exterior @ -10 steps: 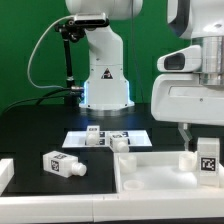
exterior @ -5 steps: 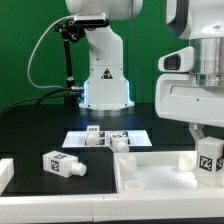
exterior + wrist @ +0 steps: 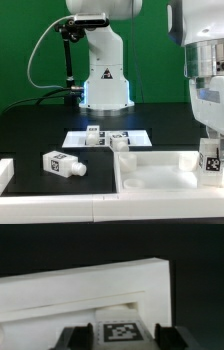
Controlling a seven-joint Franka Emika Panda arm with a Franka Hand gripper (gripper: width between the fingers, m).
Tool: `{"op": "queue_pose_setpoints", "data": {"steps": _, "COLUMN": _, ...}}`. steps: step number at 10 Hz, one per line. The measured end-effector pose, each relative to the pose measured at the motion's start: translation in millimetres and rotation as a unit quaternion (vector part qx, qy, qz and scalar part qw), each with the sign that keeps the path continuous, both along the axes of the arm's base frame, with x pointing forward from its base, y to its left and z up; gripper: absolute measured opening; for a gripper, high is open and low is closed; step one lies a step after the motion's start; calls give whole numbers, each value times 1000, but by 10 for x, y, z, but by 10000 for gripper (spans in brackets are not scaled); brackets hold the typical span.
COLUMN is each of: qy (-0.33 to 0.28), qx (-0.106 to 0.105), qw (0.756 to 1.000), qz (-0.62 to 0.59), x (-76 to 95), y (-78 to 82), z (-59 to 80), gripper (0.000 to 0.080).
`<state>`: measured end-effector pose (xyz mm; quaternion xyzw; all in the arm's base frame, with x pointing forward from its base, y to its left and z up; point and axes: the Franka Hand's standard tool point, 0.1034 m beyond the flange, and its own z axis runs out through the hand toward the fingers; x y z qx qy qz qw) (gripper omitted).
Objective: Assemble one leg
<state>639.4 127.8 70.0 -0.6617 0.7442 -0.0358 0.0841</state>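
My gripper (image 3: 211, 166) is at the exterior view's far right, over the right end of the large white tray-like panel (image 3: 150, 168). It is shut on a white leg (image 3: 210, 160) with a tag sticker, standing upright in the panel's right corner. In the wrist view the tagged leg (image 3: 122, 332) sits between my two dark fingers (image 3: 78, 337), with the panel's rimmed corner (image 3: 110, 283) beyond it. Another leg (image 3: 62, 163) lies on its side on the table at the exterior view's left.
Two more small white legs (image 3: 95, 136) (image 3: 120, 143) lie on or by the marker board (image 3: 108, 138) in the middle. The robot base (image 3: 105, 80) is behind it. A white strip (image 3: 4, 172) lies at the left edge.
My gripper has turned with the leg in it, and now sits partly at the frame edge. The other parts have not moved.
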Motion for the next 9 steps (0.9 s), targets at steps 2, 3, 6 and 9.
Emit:
{"op": "queue_pose_setpoints", "data": {"steps": 2, "qy": 0, "qx": -2, "qw": 1000, "qz": 11, "x": -2, "y": -2, "z": -1, "gripper": 290}}
{"op": "queue_pose_setpoints", "data": {"steps": 3, "qy": -1, "qx": -11, "qw": 998, "qz": 54, "x": 1, "y": -23, "z": -3, "gripper": 290}}
{"op": "queue_pose_setpoints", "data": {"steps": 6, "qy": -2, "qx": -43, "qw": 956, "qz": 290, "x": -18, "y": -138, "z": 8, "gripper": 575}}
{"op": "queue_pose_setpoints", "data": {"steps": 9, "qy": -5, "qx": -58, "qw": 927, "qz": 371, "x": -24, "y": -163, "z": -4, "gripper": 645}}
